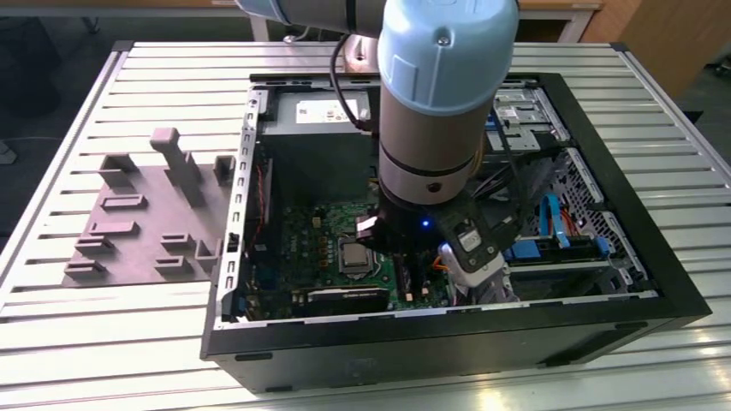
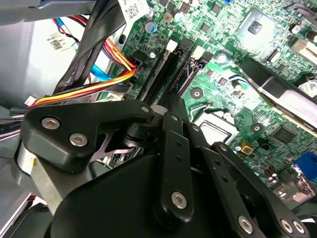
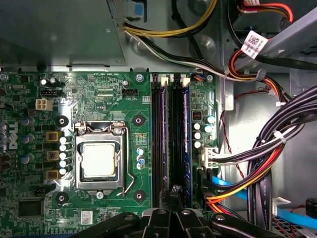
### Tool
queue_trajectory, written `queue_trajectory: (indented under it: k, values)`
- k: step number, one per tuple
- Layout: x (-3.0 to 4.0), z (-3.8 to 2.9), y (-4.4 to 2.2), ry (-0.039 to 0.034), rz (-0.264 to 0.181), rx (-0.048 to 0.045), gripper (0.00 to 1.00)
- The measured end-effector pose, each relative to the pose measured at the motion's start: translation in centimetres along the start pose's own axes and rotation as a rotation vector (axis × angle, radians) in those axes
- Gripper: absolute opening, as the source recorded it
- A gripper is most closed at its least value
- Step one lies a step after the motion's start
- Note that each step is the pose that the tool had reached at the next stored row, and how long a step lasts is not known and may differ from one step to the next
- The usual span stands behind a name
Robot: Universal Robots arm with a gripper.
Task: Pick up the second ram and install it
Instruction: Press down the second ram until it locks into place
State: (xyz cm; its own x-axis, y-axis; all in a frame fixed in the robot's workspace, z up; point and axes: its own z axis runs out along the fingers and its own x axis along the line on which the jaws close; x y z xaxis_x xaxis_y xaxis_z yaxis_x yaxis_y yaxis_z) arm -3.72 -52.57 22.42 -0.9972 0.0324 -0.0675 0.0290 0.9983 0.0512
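Pale-blue arm is reaching down into the open black PC case in the exterior view, sitting on the slatted metal desk. The gripper is hanging low over the green motherboard, just toward the exterior view's right of the CPU socket. A grey moulded holder is lying on the desk outside the case, on the exterior view's left. The silver power-supply box is sitting at the far end of the case.

Second wrist view: the black gripper linkage is pointing at the long black memory slots. One slot looks to be carrying a dark stick with white latches at the end; I can't tell whether that's the second ram. Orange, yellow and red cables are running beside the slots.

First wrist view: the gripper's tips are sitting right at the near end of the slot bank, between the slots. A blue-edged stick is sitting in the slot nearest the cable bundle. CPU socket is lying well to the other side. Jaws: they are together; can't tell whether they are holding anything.
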Motion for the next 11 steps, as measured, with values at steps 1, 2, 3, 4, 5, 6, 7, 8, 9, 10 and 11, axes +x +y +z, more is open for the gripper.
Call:
queue_trajectory:
  k: [1,2,3,4,5,6,7,8,9,10,11]
  values:
    - [0.00,0.05,-0.01,0.0001,0.000,0.0003,0.11]
    - [0.01,0.11,-0.01,0.0000,0.000,0.0002,0.11]
    - [0.01,0.18,-0.01,-0.0001,0.000,0.0000,0.11]
    - [0.02,0.25,-0.01,-0.0001,0.000,-0.0002,0.11]
    - [0.02,0.29,-0.02,0.0000,0.000,0.0000,0.11]
    - [0.02,0.31,-0.02,0.0001,0.000,0.0002,0.11]
    - [0.02,0.31,-0.02,0.0000,0.000,0.0003,0.11]
    - [0.02,0.32,-0.02,0.0000,0.000,0.0002,0.11]
    - [0.02,0.33,-0.02,0.0000,0.000,0.0001,0.11]
    - [0.02,0.34,-0.02,-0.0001,0.000,-0.0001,0.11]
    - [0.02,0.34,-0.02,0.0000,0.000,0.0000,0.11]
